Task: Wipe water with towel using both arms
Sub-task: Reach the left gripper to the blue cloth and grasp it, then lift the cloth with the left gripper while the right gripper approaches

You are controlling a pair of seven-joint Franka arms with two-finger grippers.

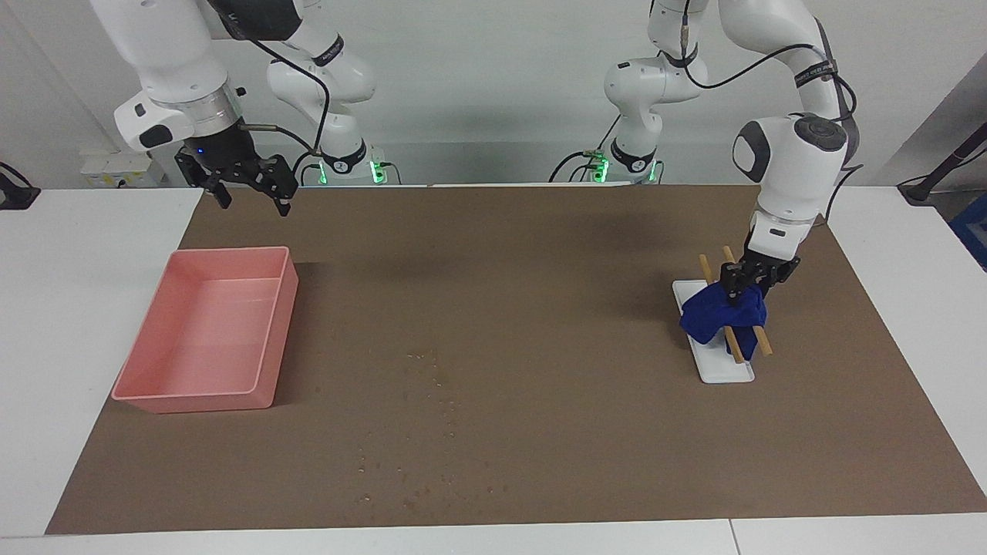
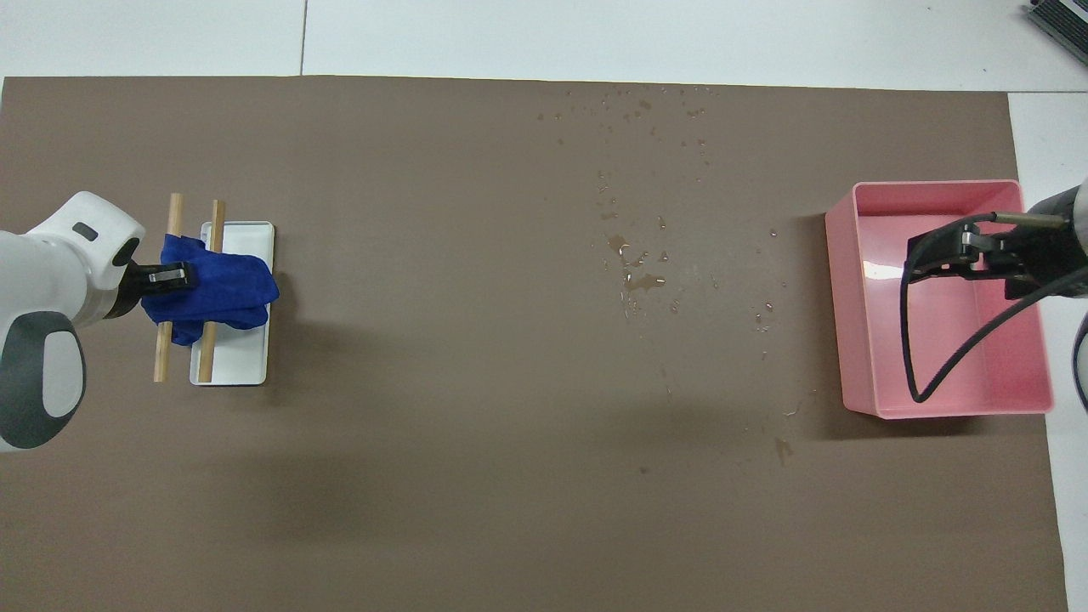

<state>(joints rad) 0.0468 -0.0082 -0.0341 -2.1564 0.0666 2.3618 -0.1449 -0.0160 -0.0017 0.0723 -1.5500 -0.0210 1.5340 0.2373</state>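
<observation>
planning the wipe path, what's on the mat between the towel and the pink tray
Only water drops on the brown mat, clearest in the overhead view, between the towel and pink tray.

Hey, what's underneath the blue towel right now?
The towel is draped over two wooden sticks that run lengthwise above a white tray. The left gripper presses into its top. The parts of the sticks and tray beneath the cloth are hidden.

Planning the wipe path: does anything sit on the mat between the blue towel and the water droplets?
Nothing visible does. The mat is bare between the towel, under the left end effector, and the water. The pink tray lies past the droplets.
</observation>
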